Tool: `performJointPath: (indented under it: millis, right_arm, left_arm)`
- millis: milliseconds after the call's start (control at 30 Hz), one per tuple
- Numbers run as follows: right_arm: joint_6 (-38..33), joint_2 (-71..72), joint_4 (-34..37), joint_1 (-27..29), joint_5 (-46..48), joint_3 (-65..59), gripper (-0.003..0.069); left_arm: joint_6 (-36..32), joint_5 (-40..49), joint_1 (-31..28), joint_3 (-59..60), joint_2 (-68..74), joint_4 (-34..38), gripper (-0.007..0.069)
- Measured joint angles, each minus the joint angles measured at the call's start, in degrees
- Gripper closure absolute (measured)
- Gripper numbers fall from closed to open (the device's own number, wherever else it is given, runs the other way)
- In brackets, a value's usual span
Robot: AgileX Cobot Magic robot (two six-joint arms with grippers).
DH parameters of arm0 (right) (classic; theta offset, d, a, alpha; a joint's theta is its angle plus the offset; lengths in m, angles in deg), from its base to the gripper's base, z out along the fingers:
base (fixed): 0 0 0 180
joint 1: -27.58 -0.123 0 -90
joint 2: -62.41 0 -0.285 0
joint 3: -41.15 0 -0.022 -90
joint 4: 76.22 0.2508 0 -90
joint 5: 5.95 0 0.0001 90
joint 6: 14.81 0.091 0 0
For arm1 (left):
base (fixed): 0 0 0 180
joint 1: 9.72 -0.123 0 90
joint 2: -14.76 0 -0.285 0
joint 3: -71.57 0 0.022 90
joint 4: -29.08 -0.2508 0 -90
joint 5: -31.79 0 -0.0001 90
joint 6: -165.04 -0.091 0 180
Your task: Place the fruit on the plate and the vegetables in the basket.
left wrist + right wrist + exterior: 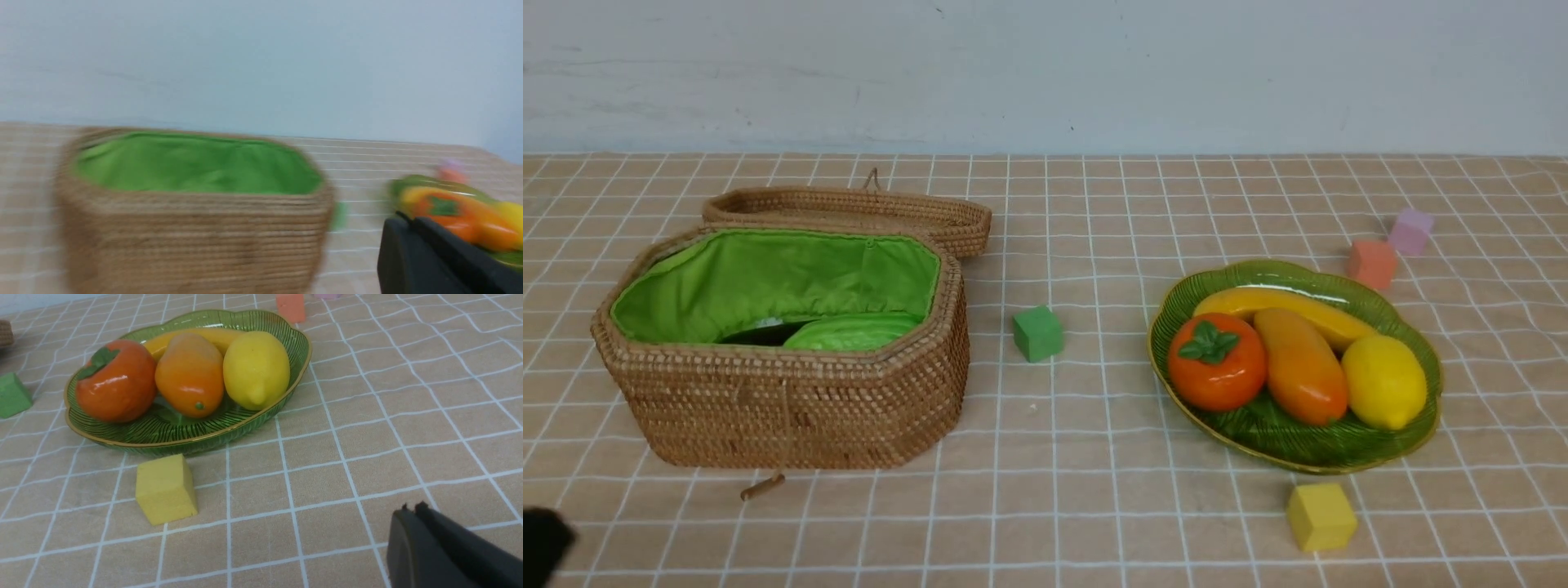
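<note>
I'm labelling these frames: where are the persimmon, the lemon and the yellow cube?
persimmon (1217, 371): front view, on its orange body below the leaf cap.
lemon (1384, 381): front view, middle of its yellow skin.
yellow cube (1321, 516): front view, on its front face.

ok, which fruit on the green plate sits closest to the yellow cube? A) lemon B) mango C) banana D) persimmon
B: in the front view the mango lies mid-plate with its near end almost straight behind the yellow cube, the lemon sits further right, the persimmon further left, and the banana along the far rim of the plate.
</note>
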Motion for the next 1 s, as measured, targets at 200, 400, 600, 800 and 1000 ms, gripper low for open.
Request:
performJointPath:
  millis: [200,400,600,800,1000]
  right_arm:
    - [0.0,0.0,0.0,0.0,0.1,0.0,0.0641]
    - [0.0,0.0,0.0,0.0,0.1,0.0,0.0635]
    - [0.0,0.0,0.0,0.0,0.1,0.0,0.0629]
    - [0.0,0.0,0.0,0.0,0.1,0.0,0.0623]
    - [0.0,0.0,0.0,0.0,0.1,0.0,0.0623]
  left_arm:
    - [0.9,7.8,-7.6,6.2,-0.3,0.5,0.0637]
    - [4.7,13.5,-7.2,6.7,-0.3,1.2,0.0637]
    - [5.6,13.5,-6.8,6.7,-0.3,1.5,0.0637]
    - [5.8,13.5,-6.8,6.7,-0.3,1.5,0.0637]
    - [5.8,13.5,-6.8,6.7,-0.3,1.5,0.0637]
